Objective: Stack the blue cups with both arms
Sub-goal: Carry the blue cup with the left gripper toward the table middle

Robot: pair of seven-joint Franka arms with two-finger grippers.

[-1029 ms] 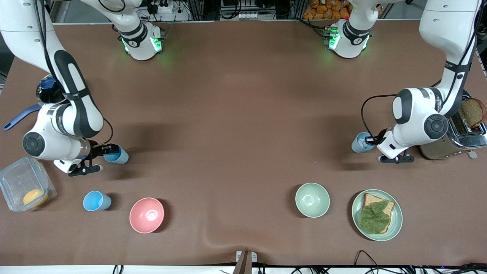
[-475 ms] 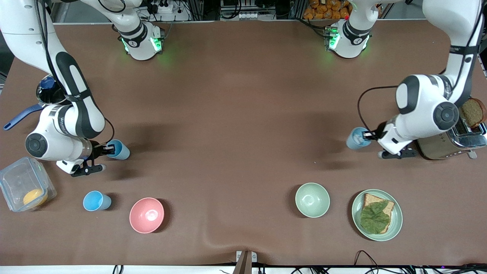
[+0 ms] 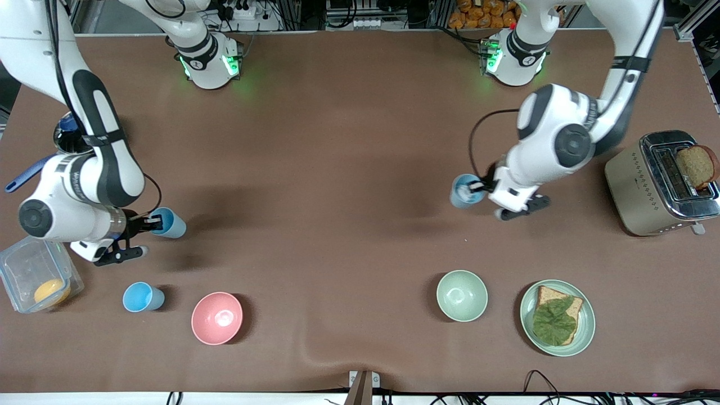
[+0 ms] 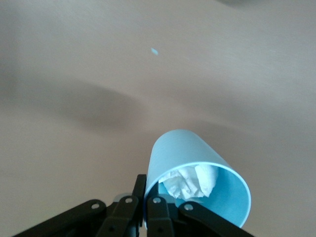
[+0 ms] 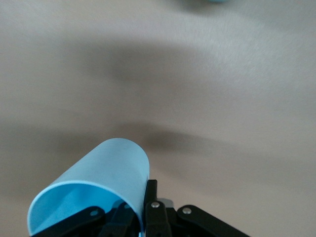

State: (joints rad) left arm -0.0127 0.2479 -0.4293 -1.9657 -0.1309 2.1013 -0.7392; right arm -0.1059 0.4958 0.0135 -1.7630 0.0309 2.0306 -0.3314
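Brown matting covered the whole table (image 3: 337, 169).

Held up over it, toward the left arm's end: a pale grey-blue plastic cup (image 3: 464, 191) (image 4: 197, 182) with crumpled white bits inside, hanging upright, its rim clenched by the left gripper (image 3: 482, 188) (image 4: 150, 210), one finger inside the rim and one outside.

Held up toward the right arm's end: a bright sky-blue plastic cup (image 3: 166, 223) (image 5: 94, 192), likewise upright, its rim pinched by the right gripper (image 3: 145, 224) (image 5: 143, 212).

Standing upright on the table, nearer to the front camera than that held cup: a second sky-blue tumbler (image 3: 142, 297), ungripped, with a pink bowl (image 3: 217, 318) just beside it.

Farther along, toward the left arm's end: a pale green bowl (image 3: 462, 295), then a green plate (image 3: 585, 326) bearing a bread slice topped with a leaf (image 3: 554, 323).

At the left arm's end of the table: a silver toaster (image 3: 652, 185) with dark bread (image 3: 697, 166) in one slot.

At the right arm's end: a clear plastic box (image 3: 22, 264) holding something orange (image 3: 50, 291).
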